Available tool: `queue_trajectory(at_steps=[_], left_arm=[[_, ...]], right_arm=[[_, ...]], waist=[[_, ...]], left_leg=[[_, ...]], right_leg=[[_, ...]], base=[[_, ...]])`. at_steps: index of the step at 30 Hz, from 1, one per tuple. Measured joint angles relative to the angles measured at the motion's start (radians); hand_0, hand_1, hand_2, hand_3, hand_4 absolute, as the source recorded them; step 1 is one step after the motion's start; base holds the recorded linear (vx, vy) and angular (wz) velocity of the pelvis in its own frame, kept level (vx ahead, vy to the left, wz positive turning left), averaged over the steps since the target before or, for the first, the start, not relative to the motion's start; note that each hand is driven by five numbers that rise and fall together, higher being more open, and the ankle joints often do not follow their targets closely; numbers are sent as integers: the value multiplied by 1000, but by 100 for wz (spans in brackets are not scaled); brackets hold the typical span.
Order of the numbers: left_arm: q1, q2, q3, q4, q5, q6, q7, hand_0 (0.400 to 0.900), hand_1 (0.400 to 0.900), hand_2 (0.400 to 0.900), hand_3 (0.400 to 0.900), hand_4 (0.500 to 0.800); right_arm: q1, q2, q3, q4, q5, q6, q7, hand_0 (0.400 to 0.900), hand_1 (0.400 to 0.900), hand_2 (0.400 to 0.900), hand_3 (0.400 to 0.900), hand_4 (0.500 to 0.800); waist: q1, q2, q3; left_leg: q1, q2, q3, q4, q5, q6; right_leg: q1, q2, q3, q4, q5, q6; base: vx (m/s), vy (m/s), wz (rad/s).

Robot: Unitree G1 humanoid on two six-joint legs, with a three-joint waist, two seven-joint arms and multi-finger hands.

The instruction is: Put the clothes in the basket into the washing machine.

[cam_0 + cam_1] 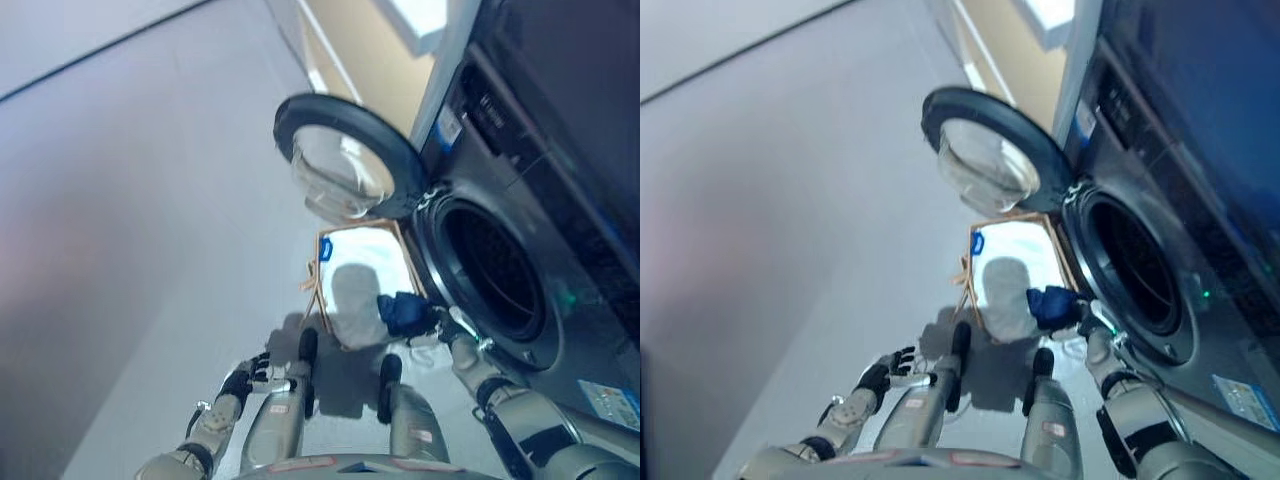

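A dark front-loading washing machine (560, 250) stands at the right with its round door (345, 160) swung open to the left and its drum opening (495, 270) dark. A wooden-framed basket (362, 285) with a pale lining sits on the floor below the door. My right hand (445, 325) is open at a dark blue garment (402, 313) over the basket's right edge, just in front of the drum's lower rim. It also shows in the right eye view (1052, 306). My left hand (245, 380) hangs open and empty at the lower left, away from the basket.
Pale grey floor (150, 220) stretches to the left of the machine. A beige wall or cabinet (370, 50) with a white trim stands behind the open door. A sticker (610, 400) shows on the machine's lower front.
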Motion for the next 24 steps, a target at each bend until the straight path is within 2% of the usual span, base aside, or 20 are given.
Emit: queue_trajectory(at_steps=[1,4,9,11,14,20,24], left_arm=[[0,1,-6,-18,-5,-3,1,900,900,900,900,800],[2,-1,-28,-77,-34,-21,5,900,900,900,900,800],[1,-16,-57,-196,-57,-22,8,900,900,900,900,800],[8,-20,-66,-232,-85,-21,10,900,900,900,900,800],[11,-23,-80,-269,-108,-23,13,900,900,900,900,800],[17,-25,-99,-345,-116,-29,21,900,900,900,900,800],[24,-28,-123,-370,-140,-38,30,900,900,900,900,800]], right_arm=[[-23,-5,2,7,0,1,-7,900,900,900,900,800],[-87,-37,12,29,0,1,-24,900,900,900,900,800],[-211,-163,40,81,2,18,-37,900,900,900,900,800],[-241,-204,41,86,8,22,-39,900,900,900,900,800],[-265,-234,68,88,8,24,-46,900,900,900,900,800],[-314,-301,86,114,7,27,-70,900,900,900,900,800],[-364,-329,108,113,8,29,-79,900,900,900,900,800]], waist=[[3,2,10],[24,27,31],[63,112,78],[74,131,92],[85,143,100],[110,169,110],[113,183,111]], left_leg=[[-23,-5,-6,2,9,-3],[-97,-11,-9,8,29,-9],[-205,-27,-26,9,61,-12],[-233,-33,-22,10,66,-8],[-262,-47,-21,11,82,-5],[-315,-79,-30,10,98,-2],[-351,-81,-28,12,98,-9]], right_leg=[[-35,-7,-1,29,-15,-12],[-133,-18,2,96,-24,-23],[-258,-41,-9,164,-23,-24],[-295,-49,-4,180,-26,-28],[-340,-63,7,216,-32,-19],[-424,-96,28,288,-61,-22],[-467,-100,31,304,-66,-29]], base=[[-92,29,6],[-80,35,9],[-22,27,12],[29,33,8],[-1,53,16],[38,43,12],[51,37,4]])
